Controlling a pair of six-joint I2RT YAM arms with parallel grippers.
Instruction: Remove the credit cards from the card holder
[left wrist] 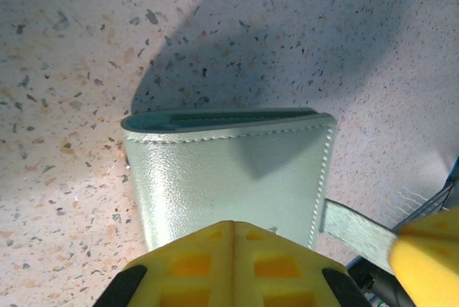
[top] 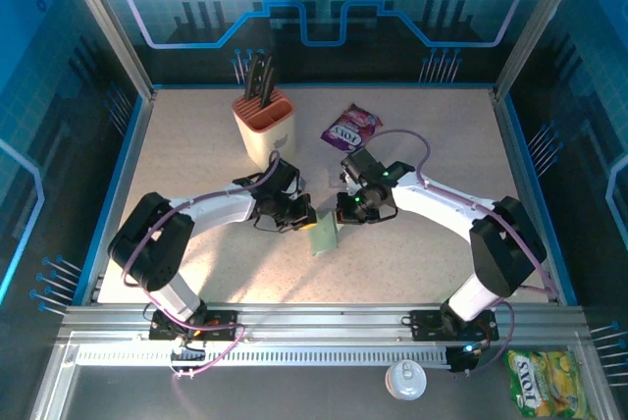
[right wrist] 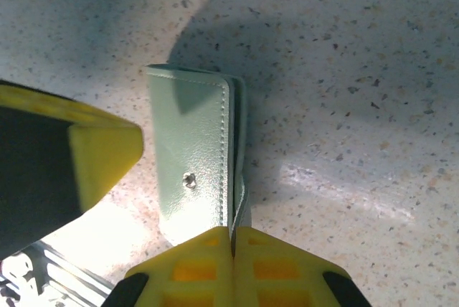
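The left pincer (left wrist: 233, 227) is shut tight. Its two yellow fingers press together on the near edge of the card holder (left wrist: 229, 171). The right pincer (right wrist: 233, 232) is shut tight too. It pinches the thin strap (left wrist: 355, 222) that sticks out from the holder's side.

The holder is pale green and a bit shiny, with a neat line of stitches along its edges. One side has a small round snap (right wrist: 189, 180). It is folded closed, so its inside is hidden. Only thin dark layers show along its far edge.

From above, the holder (top: 324, 236) sits near the middle of the speckled table (top: 422, 145), between the two pincers. The arms cover part of it there. I cannot tell if it rests on the table or hangs just over it. The fingers hide its near edge and the end of the strap.
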